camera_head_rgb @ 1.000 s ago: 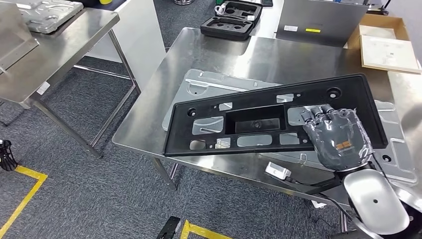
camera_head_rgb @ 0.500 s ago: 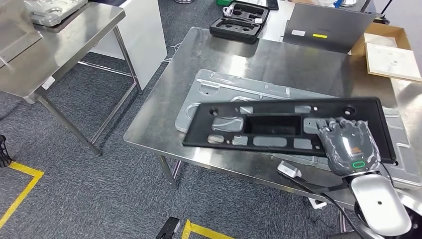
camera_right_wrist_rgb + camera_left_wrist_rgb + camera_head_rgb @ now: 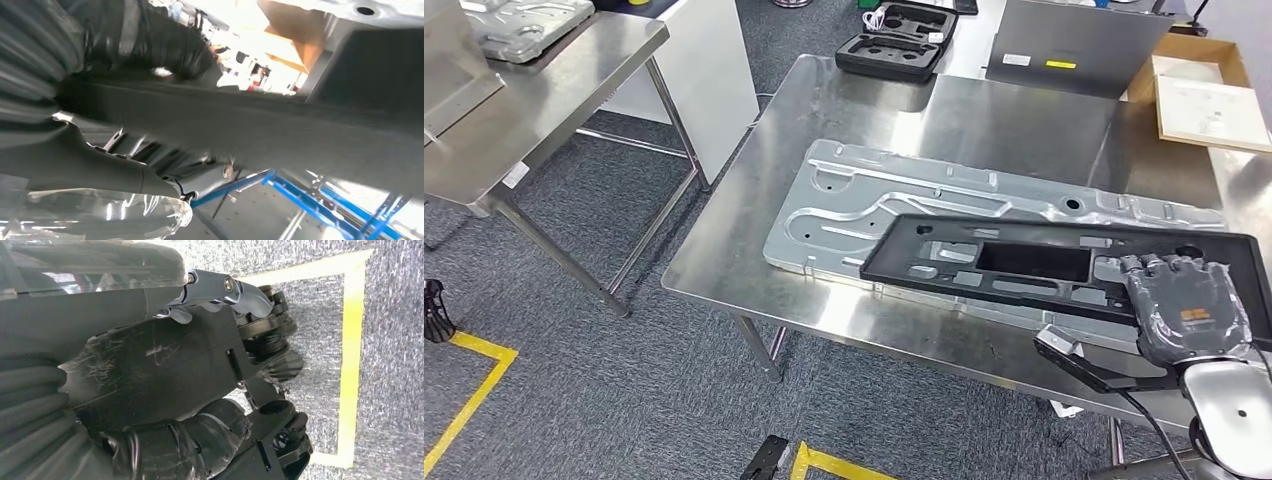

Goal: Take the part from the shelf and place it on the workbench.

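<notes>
The black plastic panel (image 3: 1064,268) lies with its long axis across the steel workbench (image 3: 984,120), over the silver stamped sheet (image 3: 894,205), its far end stretching away to the left of the right hand (image 3: 1186,315), whose fingers grasp its near-right end, while the left hand (image 3: 190,405) hangs over the floor with fingers open, holding nothing.

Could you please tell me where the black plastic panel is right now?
In the head view, the black plastic panel is at the workbench's near right, over the silver metal sheet, gripped at its right end by the right hand.
</notes>
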Robot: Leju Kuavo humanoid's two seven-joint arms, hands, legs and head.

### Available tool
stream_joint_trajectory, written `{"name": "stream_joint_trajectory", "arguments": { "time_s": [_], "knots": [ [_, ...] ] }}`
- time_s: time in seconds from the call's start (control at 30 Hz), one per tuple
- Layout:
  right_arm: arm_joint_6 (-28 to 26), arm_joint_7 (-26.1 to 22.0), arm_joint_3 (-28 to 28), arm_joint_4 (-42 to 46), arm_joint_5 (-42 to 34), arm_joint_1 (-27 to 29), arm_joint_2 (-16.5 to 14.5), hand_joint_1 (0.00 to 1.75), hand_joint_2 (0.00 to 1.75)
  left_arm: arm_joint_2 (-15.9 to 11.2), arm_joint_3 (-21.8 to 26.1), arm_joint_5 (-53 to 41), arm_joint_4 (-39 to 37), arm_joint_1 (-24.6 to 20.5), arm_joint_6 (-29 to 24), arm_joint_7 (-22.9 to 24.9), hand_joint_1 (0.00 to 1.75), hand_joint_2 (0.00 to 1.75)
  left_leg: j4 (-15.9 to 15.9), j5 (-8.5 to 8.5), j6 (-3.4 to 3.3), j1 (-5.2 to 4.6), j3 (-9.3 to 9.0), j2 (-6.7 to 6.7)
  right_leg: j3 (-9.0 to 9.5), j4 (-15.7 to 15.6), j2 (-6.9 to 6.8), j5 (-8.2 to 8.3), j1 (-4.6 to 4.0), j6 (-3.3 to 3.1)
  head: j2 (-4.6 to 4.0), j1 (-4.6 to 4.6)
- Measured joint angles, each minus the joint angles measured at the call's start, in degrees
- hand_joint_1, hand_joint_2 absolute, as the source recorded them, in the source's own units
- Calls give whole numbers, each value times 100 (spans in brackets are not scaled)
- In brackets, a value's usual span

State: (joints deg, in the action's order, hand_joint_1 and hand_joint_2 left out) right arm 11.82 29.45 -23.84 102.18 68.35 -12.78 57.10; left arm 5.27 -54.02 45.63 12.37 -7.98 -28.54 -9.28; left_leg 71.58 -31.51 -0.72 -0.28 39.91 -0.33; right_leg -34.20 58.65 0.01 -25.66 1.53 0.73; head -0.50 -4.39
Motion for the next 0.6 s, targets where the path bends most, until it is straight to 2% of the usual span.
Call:
{"name": "stream_joint_trajectory", "arguments": {
  "time_s": [0.07, 0.13, 0.23, 0.3, 0.33, 0.4, 0.43, 0.47, 0.5, 0.53, 0.6],
  "knots": [
    [-20, 1, 162, -27, 13, 99, 5, 0, 0, -1, -1, -7, 0, -15, -49, -31, 0, 87, -769, 362, -5, 11, -373, -5, 18, 2, 14, -13, 13, 24, -1, 1],
    [-32, 2, 295, -51, 44, 173, 7, 0, 0, -2, -5, -12, 0, -37, -84, -50, 0, 0, -1263, 494, -34, -13, -618, -14, 20, -6, 27, -9, 16, 80, -1, 6],
    [-40, 2, 400, -84, 89, 252, 5, 0, 0, -6, -25, -34, 0, -50, -96, 12, 0, 0, -1388, 517, -135, -57, -668, -13, 20, -44, 29, 13, 49, 186, 1, 7],
    [-43, 1, 442, -102, 131, 270, 1, 0, 0, -10, -44, -58, 0, -53, -87, 92, 0, 0, -1487, 571, -219, -53, -721, -6, -50, 132, 19, -128, 61, 215, 1, 19],
    [-44, 1, 460, -108, 155, 272, -4, 0, 0, -11, -52, -65, 0, -54, -73, 119, 0, 0, -1518, 588, -248, -52, -741, -2, -164, 393, 13, -285, 57, 212, 0, 26],
    [-46, -2, 480, -123, 194, 271, -28, 0, 0, -12, -58, -50, 0, -51, -22, 141, 0, 0, -1519, 590, -275, -75, -742, 1, -503, 1133, 13, -623, 29, 203, -1, 34],
    [-46, -4, 481, -131, 204, 273, -46, 0, 0, -11, -59, -30, 0, -44, 11, 142, 0, 0, -1511, 585, -281, -86, -740, 2, -625, 1393, 13, -688, 18, 199, -1, 35],
    [-48, -5, 481, -138, 214, 274, -66, 0, 0, -11, -60, -8, 0, -36, 37, 139, 0, 0, -1499, 579, -286, -94, -738, 2, -654, 1456, 12, -648, 10, 193, -1, 34],
    [-51, -7, 481, -142, 222, 273, -80, 0, 0, -11, -60, 13, 0, -30, 54, 136, 0, 0, -1481, 569, -288, -98, -738, 0, -571, 1288, 12, -508, 5, 185, -1, 34],
    [-54, -7, 482, -144, 227, 268, -87, 0, 0, -11, -60, 25, 0, -27, 62, 132, 0, 0, -1454, 554, -287, -99, -738, -3, -393, 942, 10, -314, 4, 174, 0, 35],
    [-67, -9, 489, -146, 236, 247, -99, 0, 0, -10, -60, 37, 0, -28, 71, 108, 0, 0, -1383, 511, -262, -115, -715, -12, -50, 276, 11, -92, -10, 150, 1, 35]
  ]
}}
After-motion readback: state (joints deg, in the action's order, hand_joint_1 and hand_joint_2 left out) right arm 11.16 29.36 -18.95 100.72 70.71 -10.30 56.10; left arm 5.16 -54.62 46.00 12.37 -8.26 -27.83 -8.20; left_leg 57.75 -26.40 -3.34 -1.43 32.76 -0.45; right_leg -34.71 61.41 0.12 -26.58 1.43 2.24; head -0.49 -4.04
